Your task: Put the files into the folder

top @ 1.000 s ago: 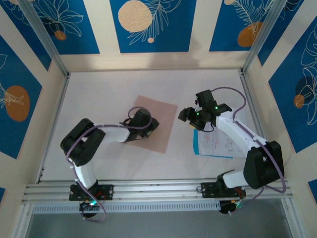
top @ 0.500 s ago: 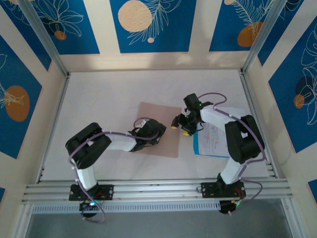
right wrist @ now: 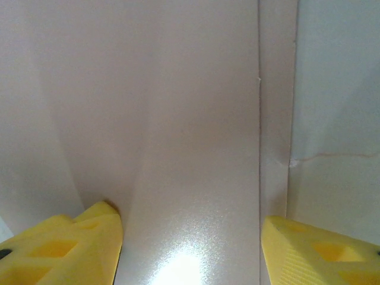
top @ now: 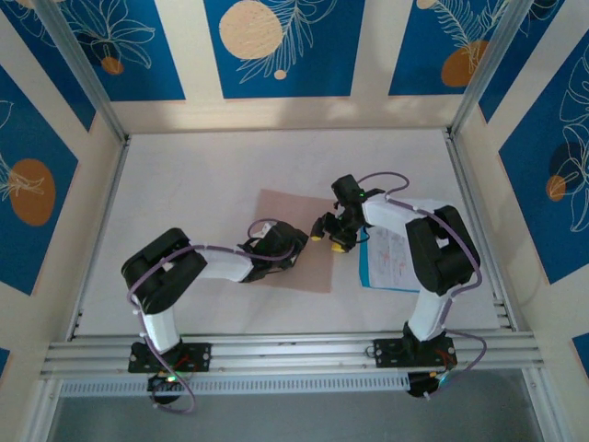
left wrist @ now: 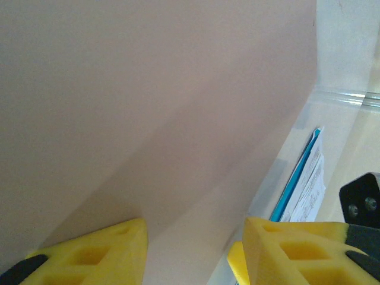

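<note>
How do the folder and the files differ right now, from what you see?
The folder is plain pinkish-brown; the files are white printed sheets with a blue edge. The folder lies mid-table under the left gripper and right gripper; the files lie to its right, apart from it. Both lie flat on the table.

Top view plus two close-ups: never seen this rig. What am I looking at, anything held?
Two robot arms are bolted at the table's near edge, each ending in a two-finger gripper with yellow fingers. The wide picture comes from a fixed camera above and behind them; the close-ups come from cameras on the wrists. On the table lie a pinkish-brown folder and, to its right, printed white files with a blue sheet's edge showing. The left gripper and right gripper both sit low over the folder, jaws open. Nothing is held.
</note>
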Available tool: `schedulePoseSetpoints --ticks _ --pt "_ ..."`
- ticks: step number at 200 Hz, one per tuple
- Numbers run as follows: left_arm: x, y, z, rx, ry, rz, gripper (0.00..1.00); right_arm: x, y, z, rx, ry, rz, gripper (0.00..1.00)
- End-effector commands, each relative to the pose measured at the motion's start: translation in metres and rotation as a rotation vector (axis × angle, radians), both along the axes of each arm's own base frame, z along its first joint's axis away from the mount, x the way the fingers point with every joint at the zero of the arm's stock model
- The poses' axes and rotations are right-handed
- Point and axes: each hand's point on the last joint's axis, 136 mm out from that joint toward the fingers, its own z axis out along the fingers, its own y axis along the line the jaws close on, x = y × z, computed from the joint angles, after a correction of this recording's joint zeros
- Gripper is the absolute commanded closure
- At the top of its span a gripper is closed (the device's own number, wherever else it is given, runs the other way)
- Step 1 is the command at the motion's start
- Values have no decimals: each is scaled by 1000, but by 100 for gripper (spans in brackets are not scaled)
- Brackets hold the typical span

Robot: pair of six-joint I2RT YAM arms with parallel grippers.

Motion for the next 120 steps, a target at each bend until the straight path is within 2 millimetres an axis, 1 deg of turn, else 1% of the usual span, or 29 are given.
schedulePoseSetpoints --ticks 1,24,41,69,84,91,96,105,113,120 --pt "-26 28 -46 148 119 8 54 0 3 -1 -2 9 9 35" --pt "-27 27 -47 146 120 3 54 -4 1 -7 -13 22 4 35" --pt "-24 25 -41 142 96 -9 52 -8 -3 -13 -35 40 2 35" --pt "-17 21 -13 208 37 -71 45 -15 -7 -18 -56 64 0 35" --pt "-16 23 4 223 2 -82 42 -17 -9 -20 -73 70 0 35" --pt "-17 25 11 227 -10 -87 40 -19 -10 -22 -82 75 1 35" --pt "-18 26 15 231 -17 -90 37 -19 -11 -23 -84 77 2 35" --pt "-21 29 23 237 -32 -100 34 -20 -11 -24 -88 82 2 36" --pt "-24 31 30 239 -44 -104 33 -21 -10 -25 -93 82 5 35" --pt "-28 33 31 239 -45 -108 33 -21 -10 -26 -101 83 6 36"
